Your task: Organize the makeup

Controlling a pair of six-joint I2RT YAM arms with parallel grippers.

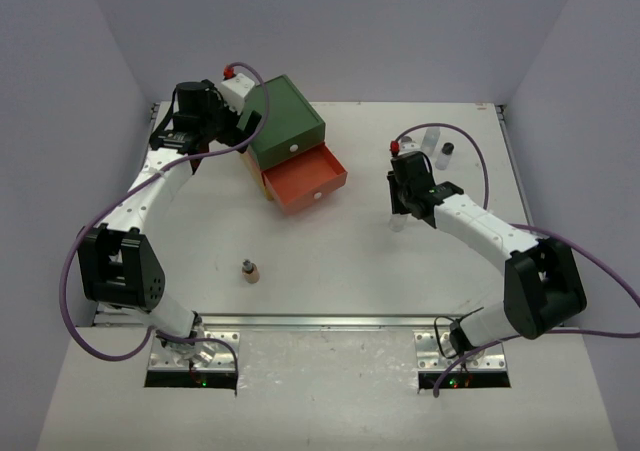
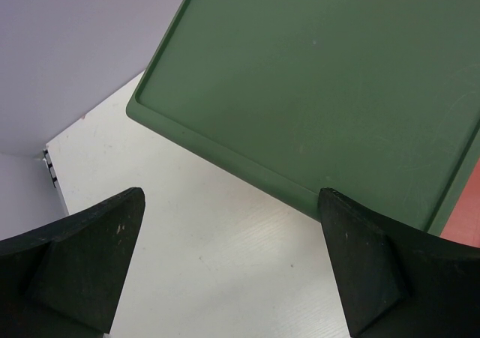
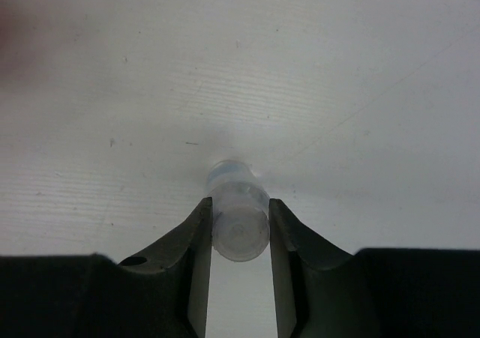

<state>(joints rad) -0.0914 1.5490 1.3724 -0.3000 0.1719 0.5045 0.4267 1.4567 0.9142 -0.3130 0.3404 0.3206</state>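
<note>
My right gripper [image 1: 402, 211] is shut on a small clear bottle [image 1: 398, 222] above the white table. In the right wrist view the fingers [image 3: 196, 233] press both sides of the bottle [image 3: 239, 218]. A tan bottle with a dark cap [image 1: 250, 270] stands alone near the front middle. A clear bottle [image 1: 432, 138] and a dark-capped bottle [image 1: 446, 152] stand at the back right. My left gripper [image 1: 240, 129] is open and empty beside the green box top [image 2: 330, 76], with bare table between its fingers [image 2: 97, 255]. No palettes show.
The three-drawer box [image 1: 285, 121] stands at the back left; its orange drawer [image 1: 305, 179] is pulled open toward the middle. Grey walls close in the left, back and right. Cables loop from both arms.
</note>
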